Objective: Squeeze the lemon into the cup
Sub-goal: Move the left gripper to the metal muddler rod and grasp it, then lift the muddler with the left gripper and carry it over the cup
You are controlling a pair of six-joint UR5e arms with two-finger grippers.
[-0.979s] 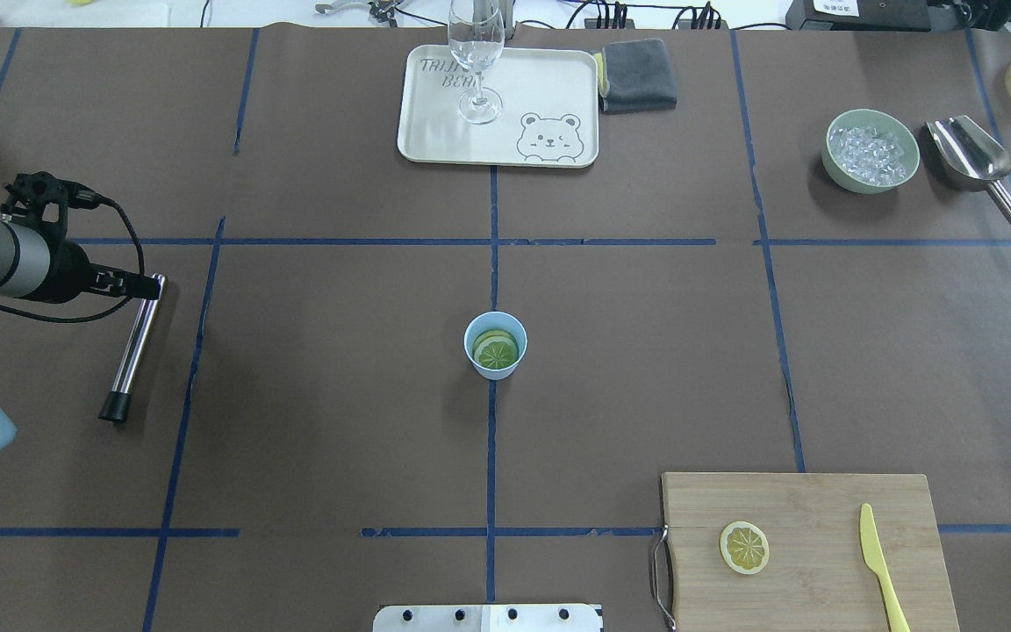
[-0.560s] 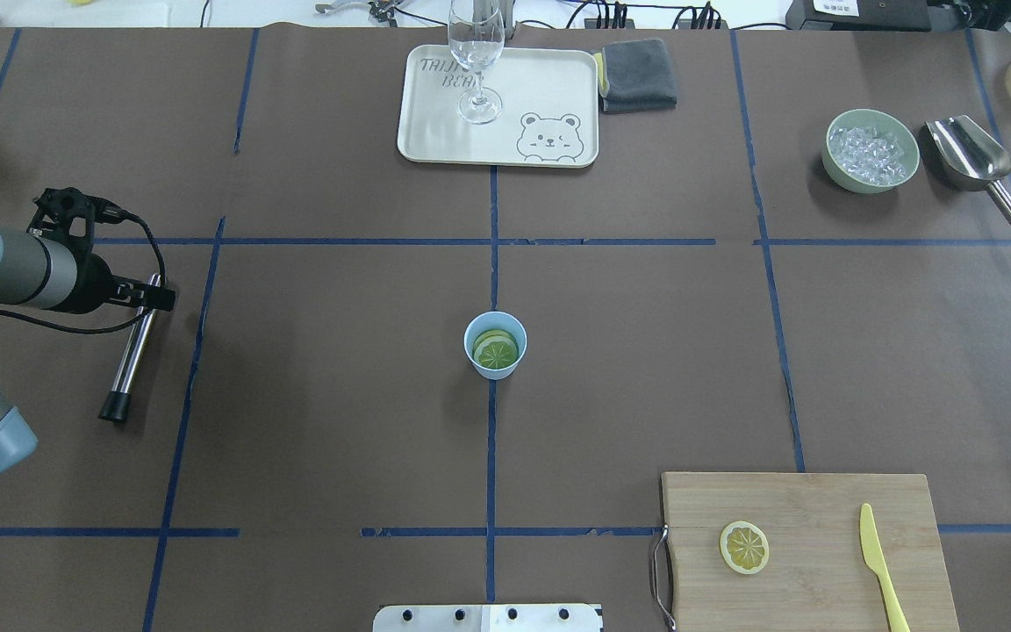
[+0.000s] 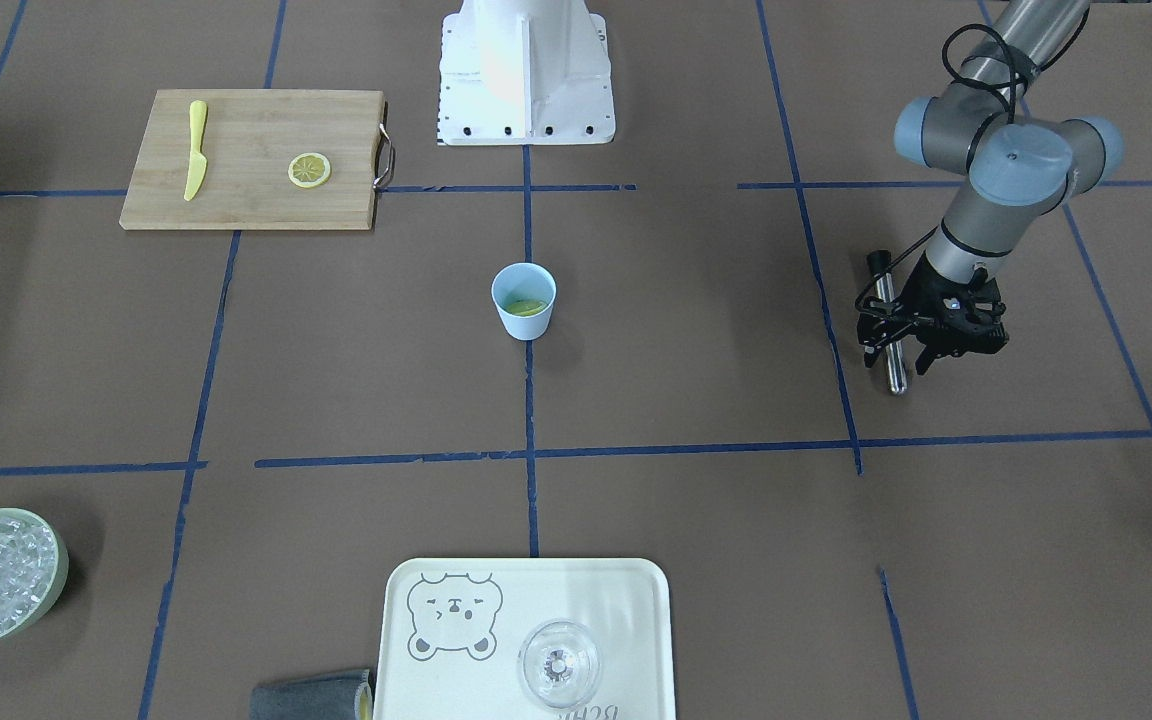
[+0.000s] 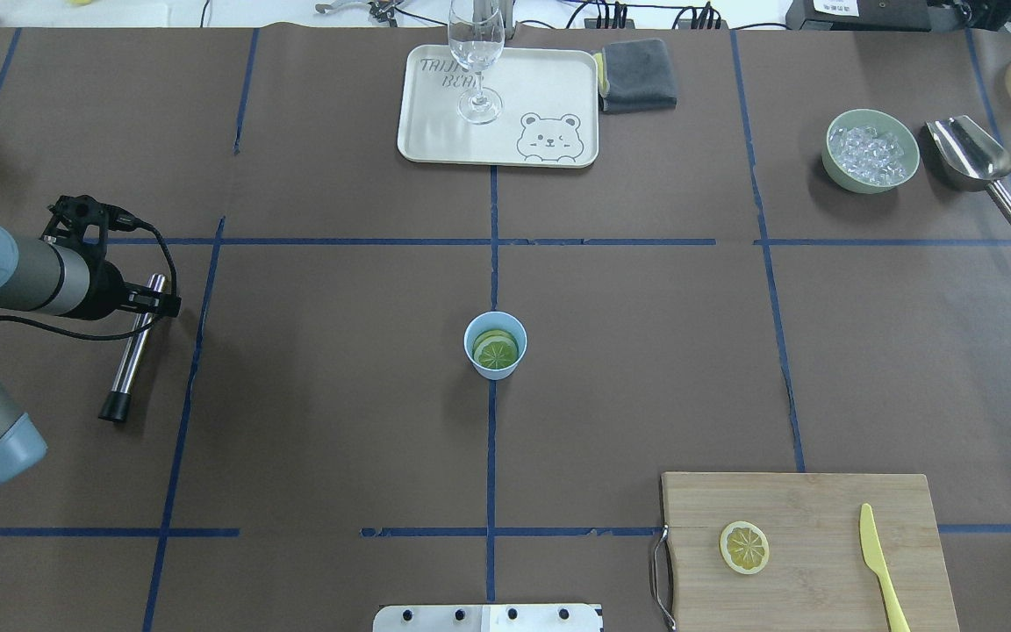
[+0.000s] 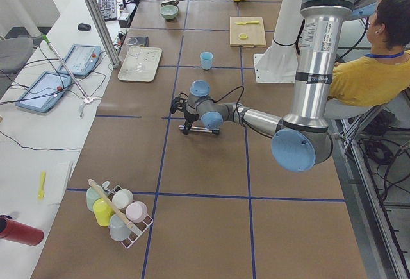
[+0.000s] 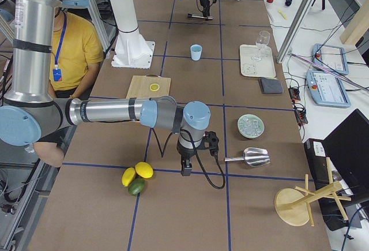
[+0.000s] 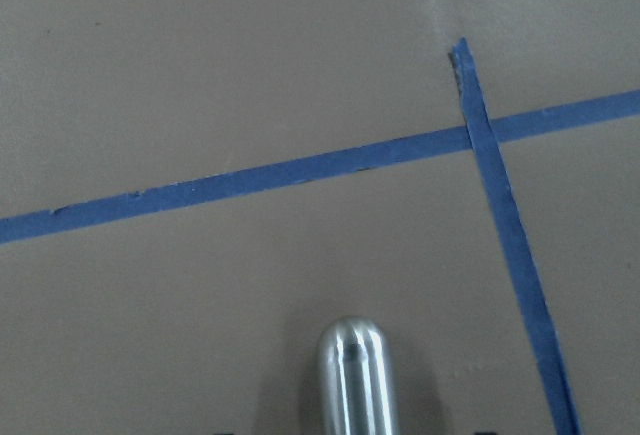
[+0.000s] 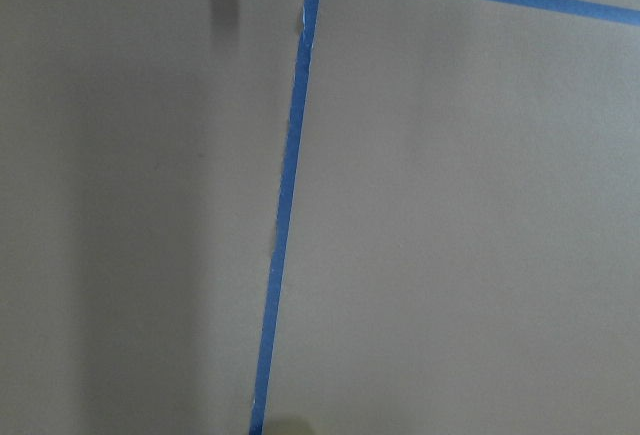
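Your left pincer (image 3: 896,356) hovers low over a steel rod (image 4: 128,360) near the left end of the desk (image 4: 339,421). Its fingers are spread wide to either side of the rod and grip nothing. Your right pincer (image 6: 185,169) appears only in the right side view, its fingers wide open. The lemon (image 4: 744,548), a yellow slice with its cut face up, lies flat on a wooden cutting board (image 4: 821,500) beside a yellow knife (image 4: 878,562). The cup (image 4: 495,345) stands upright at the desk's middle, well apart from the lemon, with green slices inside.
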